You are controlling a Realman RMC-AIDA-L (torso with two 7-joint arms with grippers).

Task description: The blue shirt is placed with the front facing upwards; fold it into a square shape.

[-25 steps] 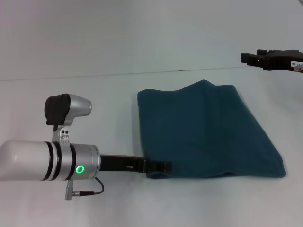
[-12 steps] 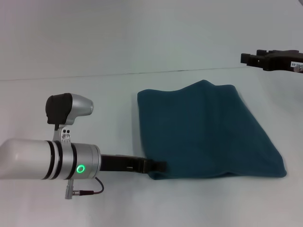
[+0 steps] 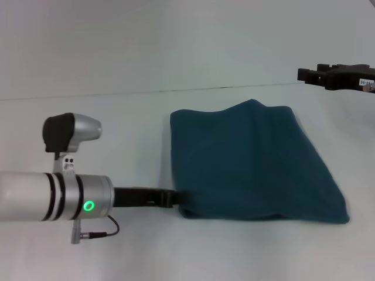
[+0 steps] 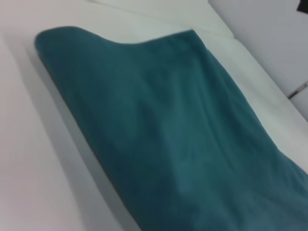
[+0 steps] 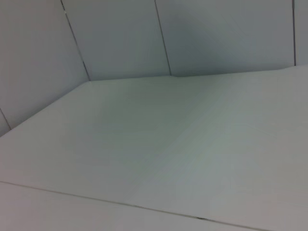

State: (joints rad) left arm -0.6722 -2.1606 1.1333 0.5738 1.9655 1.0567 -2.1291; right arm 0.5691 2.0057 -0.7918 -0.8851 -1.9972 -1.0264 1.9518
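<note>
I've got the blue shirt (image 3: pixel 255 164) folded into a rough rectangle mid-surface (image 3: pixel 146 76), plain teal side up. Left claw (image 3: pixel 176 198) sits low at the shirt's near-left corner, touching it; can't tell if it's open or gripping. Right claw (image 3: pixel 316 76) hovers well apart, past the far-right corner, state unclear.

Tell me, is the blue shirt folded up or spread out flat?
Folded. The blue shirt lies as a compact, roughly square bundle: no sleeves, collar or lettering show, only plain teal, with a rounded doubled edge along its near side.
</note>
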